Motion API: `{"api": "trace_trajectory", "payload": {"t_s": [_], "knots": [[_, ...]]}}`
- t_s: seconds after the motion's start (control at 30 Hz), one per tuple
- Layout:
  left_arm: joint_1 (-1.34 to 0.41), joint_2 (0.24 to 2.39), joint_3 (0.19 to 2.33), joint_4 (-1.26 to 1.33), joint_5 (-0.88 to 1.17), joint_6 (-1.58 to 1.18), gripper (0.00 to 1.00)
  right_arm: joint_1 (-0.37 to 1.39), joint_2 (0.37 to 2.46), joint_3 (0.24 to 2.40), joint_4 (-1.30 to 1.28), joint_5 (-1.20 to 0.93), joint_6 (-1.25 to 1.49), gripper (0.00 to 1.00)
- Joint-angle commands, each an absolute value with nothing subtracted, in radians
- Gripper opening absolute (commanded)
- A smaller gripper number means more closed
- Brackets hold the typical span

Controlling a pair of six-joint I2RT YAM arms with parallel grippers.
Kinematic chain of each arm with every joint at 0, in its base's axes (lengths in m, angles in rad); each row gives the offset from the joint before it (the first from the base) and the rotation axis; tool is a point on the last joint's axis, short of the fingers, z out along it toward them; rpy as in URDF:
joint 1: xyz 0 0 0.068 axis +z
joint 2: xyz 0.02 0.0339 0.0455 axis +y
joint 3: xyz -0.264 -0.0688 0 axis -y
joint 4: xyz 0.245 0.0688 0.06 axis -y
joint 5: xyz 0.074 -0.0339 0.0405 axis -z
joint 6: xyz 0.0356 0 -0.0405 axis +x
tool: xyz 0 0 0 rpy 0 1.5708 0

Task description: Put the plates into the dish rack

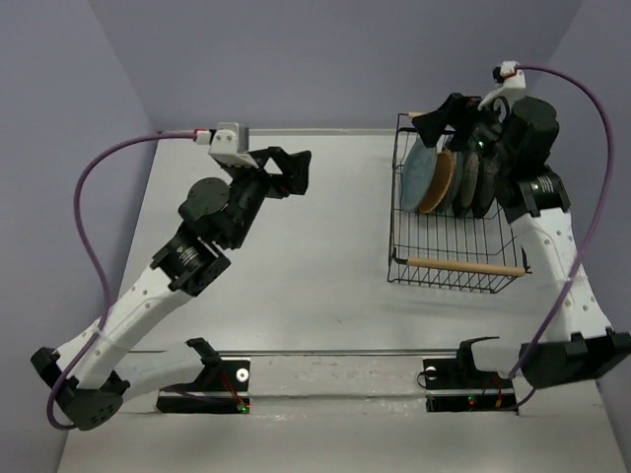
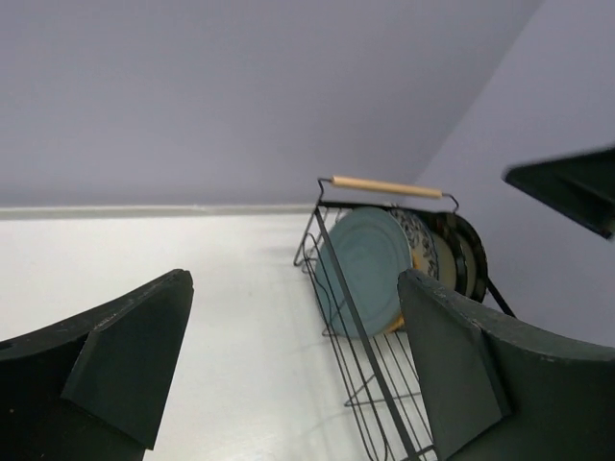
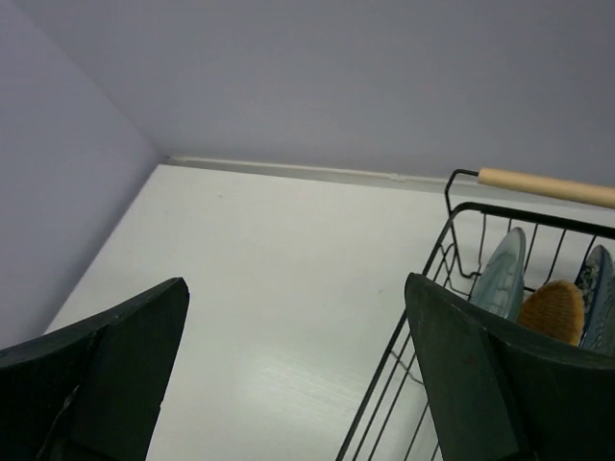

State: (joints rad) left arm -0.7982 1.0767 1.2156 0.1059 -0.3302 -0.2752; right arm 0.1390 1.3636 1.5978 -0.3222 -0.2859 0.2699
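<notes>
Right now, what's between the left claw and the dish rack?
Only bare tabletop lies between the left claw and the dish rack; the top view shows it.

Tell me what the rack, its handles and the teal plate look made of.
Rack: thin black wire, likely coated metal. Handles: pale matte rods, apparently wood. Teal plate: smooth, softly shiny surface, probably glazed ceramic.

The right arm (image 1: 527,148) is covering the far right corner of the dish rack (image 1: 444,246) and part of the two dark-rimmed plates (image 1: 478,182), whose rim pattern is showing too small to read. In the right wrist view, the picture's edge is cutting off the rack and the flowered plate (image 3: 598,288). In the left wrist view, one of the left fingers (image 2: 471,384) is hiding the plates' lower parts.
</notes>
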Motion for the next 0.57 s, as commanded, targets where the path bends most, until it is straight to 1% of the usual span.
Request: {"api": "trace_trajectory", "payload": {"t_s": [0.0,0.07,0.17,0.33,0.53], "knots": [[-0.798,0.931,1.143,0.140,-0.494,-0.173,0.99,0.141,1.122,1.448,-0.145,-0.379,0.368,1.00],[-0.798,0.870,1.129,0.105,-0.532,-0.149,0.99,0.141,1.001,1.399,-0.117,-0.344,0.382,1.00],[-0.798,0.800,1.103,0.075,-0.561,-0.130,0.99,0.141,0.893,1.325,-0.089,-0.276,0.391,1.00],[-0.799,0.716,1.040,0.080,-0.555,-0.133,0.99,0.141,0.856,1.278,-0.084,-0.224,0.408,1.00],[-0.798,0.719,1.063,0.061,-0.554,-0.141,0.99,0.141,0.861,1.282,-0.084,-0.249,0.436,1.00]]}}
